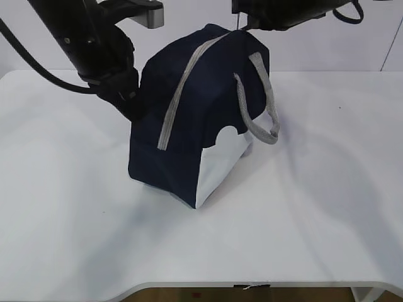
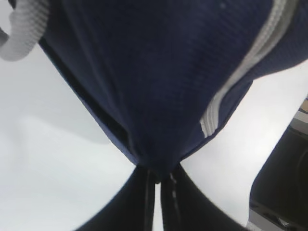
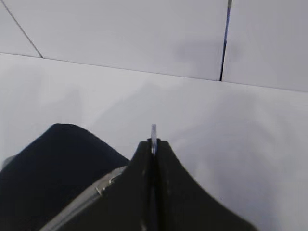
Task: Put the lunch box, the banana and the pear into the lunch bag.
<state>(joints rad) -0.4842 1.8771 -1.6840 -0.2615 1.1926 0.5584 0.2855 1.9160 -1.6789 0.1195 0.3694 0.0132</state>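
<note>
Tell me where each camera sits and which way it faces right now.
Exterior: in front, slanting down at the bag on the table; both arms show at top.
Left wrist: looks along the left gripper, jaws pinching bag fabric.
Right wrist: above the bag's top, faces the back wall; right gripper shut on a thin metal tab, likely the zipper pull.
All views share the bag and its grey zipper.

White table (image 1: pixel 327 220) spreads under me, bare matte top, soft shadows on it. Its front edge runs along the bottom of the exterior view, rounded at the corners, brown floor (image 1: pixel 189 294) showing just below that edge. Behind the table's far edge stands a pale wall (image 3: pixel 120 33), with thin dark seams (image 3: pixel 224 43) running down to the table.
</note>
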